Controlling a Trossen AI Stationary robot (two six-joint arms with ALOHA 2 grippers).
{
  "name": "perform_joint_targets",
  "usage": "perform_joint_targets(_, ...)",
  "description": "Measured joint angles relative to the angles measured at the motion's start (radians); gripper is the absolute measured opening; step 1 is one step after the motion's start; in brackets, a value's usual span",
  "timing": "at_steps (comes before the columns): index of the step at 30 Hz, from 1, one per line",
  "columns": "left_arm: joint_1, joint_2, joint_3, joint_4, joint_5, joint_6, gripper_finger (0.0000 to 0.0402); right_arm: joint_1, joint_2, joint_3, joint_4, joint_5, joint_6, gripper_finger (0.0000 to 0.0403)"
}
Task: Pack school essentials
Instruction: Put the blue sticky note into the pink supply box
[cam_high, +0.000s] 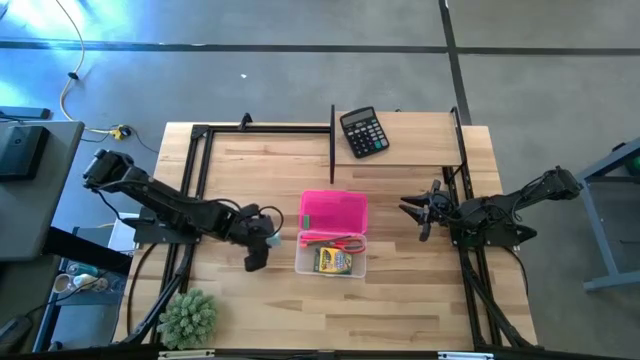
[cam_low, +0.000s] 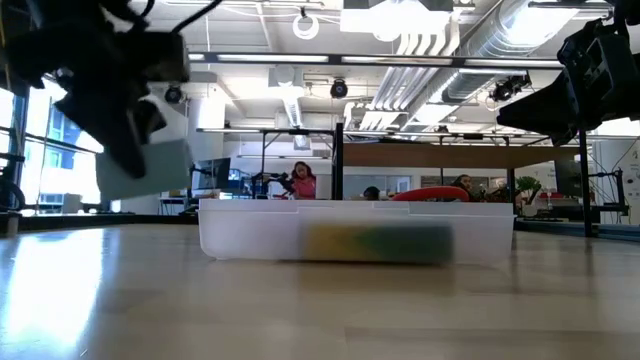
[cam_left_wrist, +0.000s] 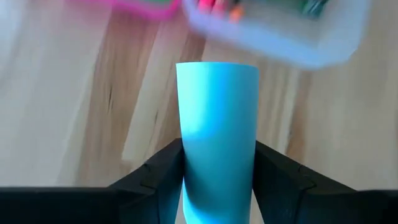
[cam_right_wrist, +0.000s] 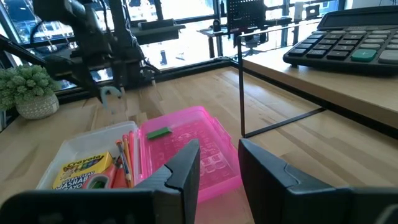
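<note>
A clear pencil case (cam_high: 331, 255) with its pink lid (cam_high: 334, 211) open lies at the table's middle. In it are the yellow-green crayon box (cam_high: 333, 262), red-handled scissors (cam_high: 346, 243) and thin pencils (cam_right_wrist: 125, 155). A tiny green eraser (cam_right_wrist: 158, 132) lies on the pink lid (cam_right_wrist: 186, 146). My left gripper (cam_high: 258, 247) is just left of the case, shut on the light-blue sticky-note pad (cam_left_wrist: 217, 118). My right gripper (cam_right_wrist: 219, 168) hovers open to the right of the case, touching nothing. My left gripper pinches the light-blue sticky-note pad between its two fingers (cam_left_wrist: 160, 169), which lie on the pad's two opposite side edges (cam_left_wrist: 184, 149). The pad sticks out ahead of the fingers. It is lifted clear of the table (cam_low: 146, 168).
A black calculator (cam_high: 363, 131) sits on the table's far side. A spiky green plant ball (cam_high: 188, 317) stands at the near left corner. A black metal frame (cam_high: 332, 140) runs along the far and side edges. Bare wood lies near the case.
</note>
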Motion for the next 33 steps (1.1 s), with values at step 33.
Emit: perform_joint_targets(33,0.075,0.454,0.437,0.117,0.169,0.291,0.0179,0.0,0.01,0.0,0.0,0.0,0.0,0.0103)
